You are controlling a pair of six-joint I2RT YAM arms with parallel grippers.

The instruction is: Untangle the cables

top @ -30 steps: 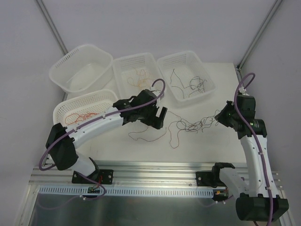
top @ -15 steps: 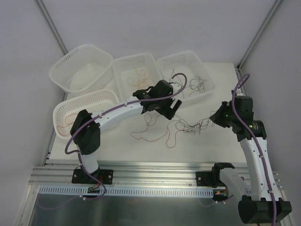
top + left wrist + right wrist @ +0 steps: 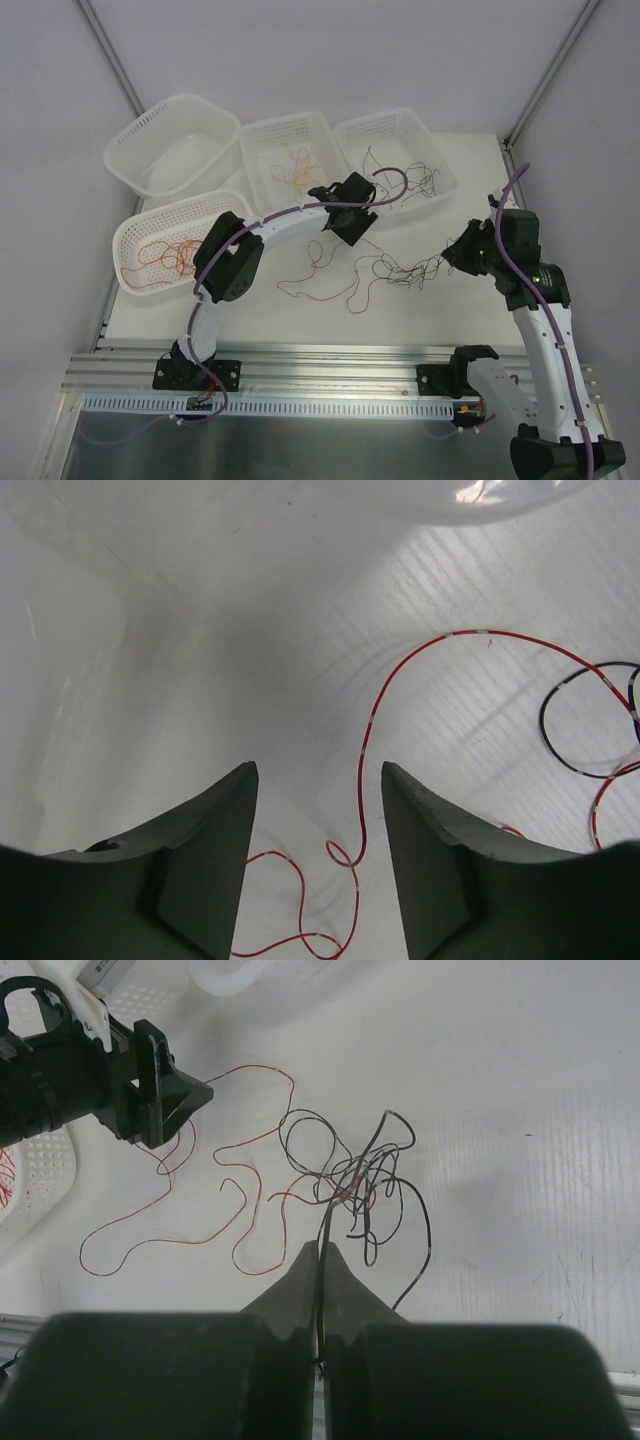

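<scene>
mid-untangling: my right gripper [image 3: 320, 1252] is pinched together on a black strand [image 3: 328, 1218] of the thin red and black cables [image 3: 345, 1185] knotted on the white tabletop [image 3: 520, 1110], while my left gripper [image 3: 318, 780], fingers apart and empty, hovers over a loose red strand [image 3: 363, 770] that it should next clamp and draw clear.

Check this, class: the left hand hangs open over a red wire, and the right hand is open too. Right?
No: the right hand is shut on a black wire, as the right wrist view shows. The rest holds.
</scene>
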